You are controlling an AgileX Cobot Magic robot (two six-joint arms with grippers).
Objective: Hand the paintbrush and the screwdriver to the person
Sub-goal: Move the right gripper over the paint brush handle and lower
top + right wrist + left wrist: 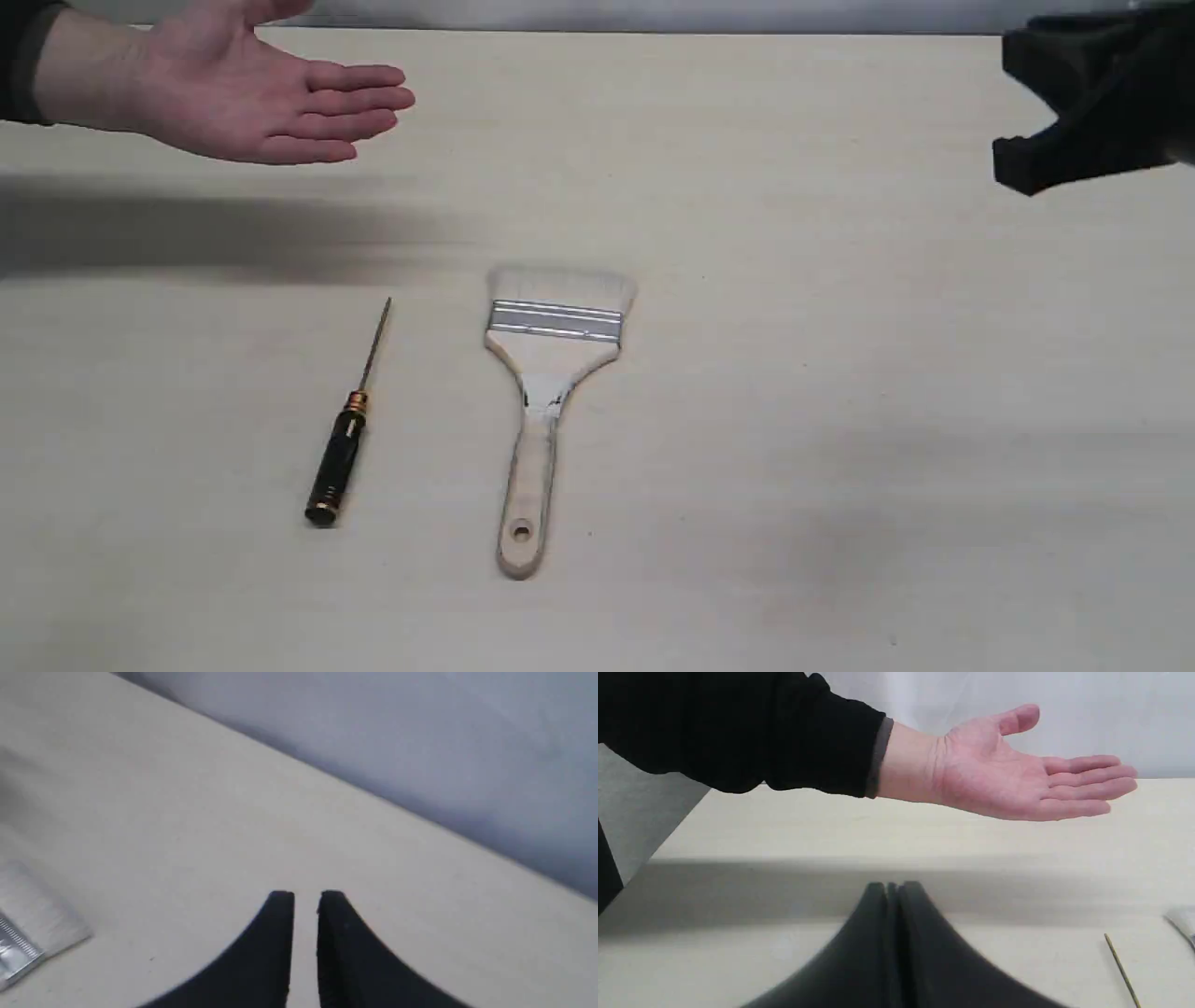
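The paintbrush (551,373) lies flat mid-table, its pale bristles toward the far edge and its wooden handle toward the near edge. Left of it lies the screwdriver (341,448), black handle near, thin shaft pointing away. The person holds an open hand (252,103), palm up, above the far left of the table. My right gripper (1004,117) hovers at the far right, well away from both tools; its wrist view shows the gripper (306,896) narrowly open and empty, with the brush's bristles (32,919) at the frame's edge. My left gripper (893,886) is shut and empty below the hand (1008,774); the screwdriver shaft (1122,970) shows.
The pale table (840,420) ends at a grey wall (653,14) along its far edge. The person's dark sleeve (761,728) stretches over the table's left side and casts a broad shadow (215,233) on the surface.
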